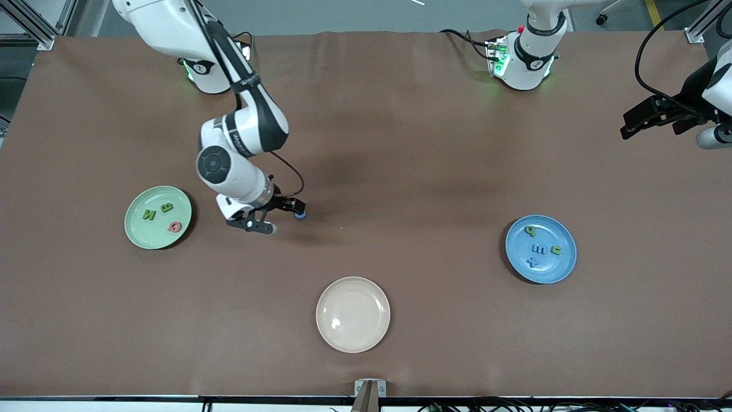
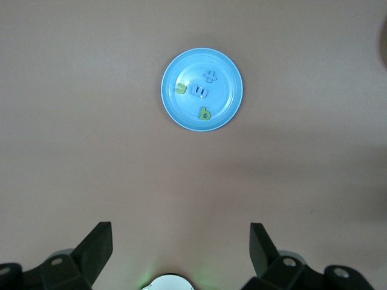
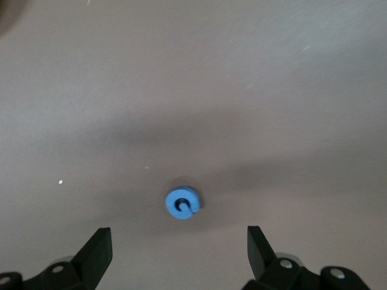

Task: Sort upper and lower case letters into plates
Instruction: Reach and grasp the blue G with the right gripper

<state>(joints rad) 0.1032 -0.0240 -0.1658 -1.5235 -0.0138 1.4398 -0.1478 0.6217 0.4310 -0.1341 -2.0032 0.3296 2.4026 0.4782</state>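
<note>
Letters are already sorted for the most part: three lie in the green plate toward the right arm's end of the table, a green N, a green B and a red G; four lie in the blue plate toward the left arm's end, a green b, a blue m, a green n and a blue x. One blue G is left on the bare brown table, between the two plates and nearer the green one; a cream plate sits empty nearer the front camera.

The right gripper is held low over that blue G, fingers spread wide; in the right wrist view the letter is seen just ahead of the gap between the fingertips, not yet touched. The left gripper is parked high near the table's edge at its own end, fingers spread and holding nothing; that arm waits, with the blue plate in its wrist view.

The step in hand is judged to be the pick of the last capital. The gripper would need to be centred over the G, lowered until the fingertips straddle it, and closed; since the piece is thin and flat, a shallow grasp may slip. A short carry to the green plate would follow.
</note>
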